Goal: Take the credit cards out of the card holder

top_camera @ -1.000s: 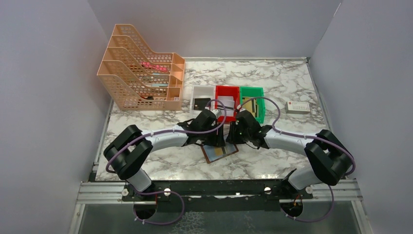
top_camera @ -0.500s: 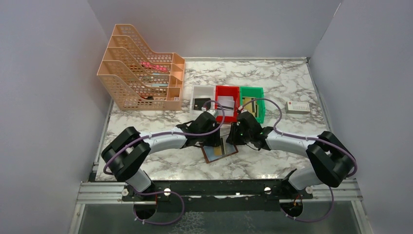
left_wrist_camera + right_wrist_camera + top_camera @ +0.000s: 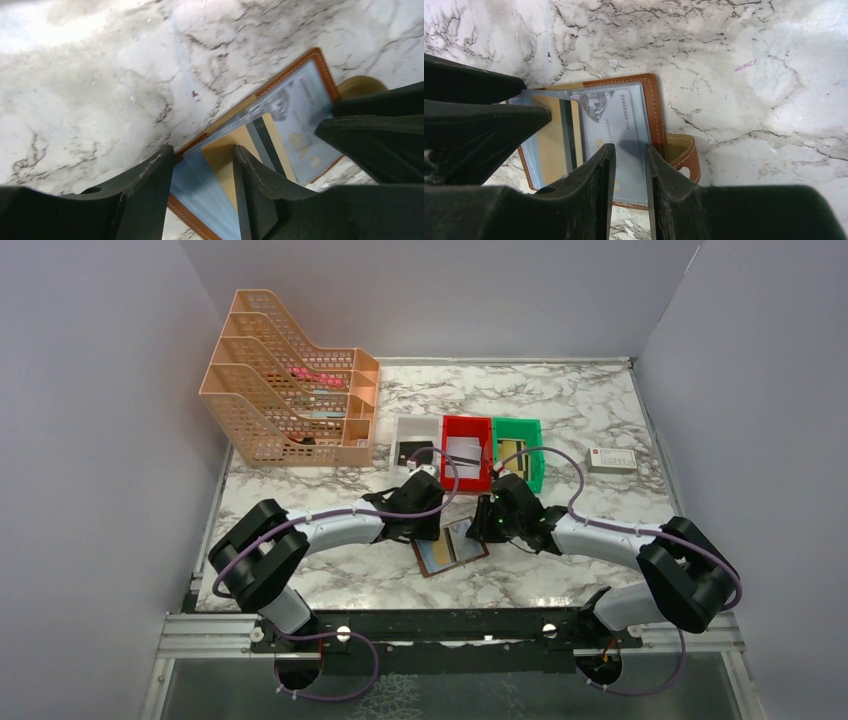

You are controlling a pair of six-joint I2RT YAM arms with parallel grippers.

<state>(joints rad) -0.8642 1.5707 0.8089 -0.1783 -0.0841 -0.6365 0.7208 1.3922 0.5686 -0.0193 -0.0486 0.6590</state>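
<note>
The brown card holder (image 3: 452,545) (image 3: 312,54) (image 3: 655,110) lies open on the marble between both grippers, its tab to the right. A gold credit card (image 3: 250,142) (image 3: 549,145) with a dark stripe sits under the pale blue sleeves on the left page. A pale grey card (image 3: 619,115) (image 3: 300,110) fills the right page. My left gripper (image 3: 428,523) (image 3: 202,150) is open, its fingers straddling the sleeves and the gold card's edge. My right gripper (image 3: 487,523) (image 3: 630,147) stands over the right page, a narrow gap between its fingers and nothing in it.
Behind the holder stand a white bin (image 3: 400,423), a red bin (image 3: 447,440) and a green bin (image 3: 538,455), each with cards inside. An orange mesh rack (image 3: 290,390) fills the back left. A small white box (image 3: 612,460) lies at the right.
The left gripper has drawn slightly to the left, so both pages of the holder now show from above. The left jaws have narrowed a little.
</note>
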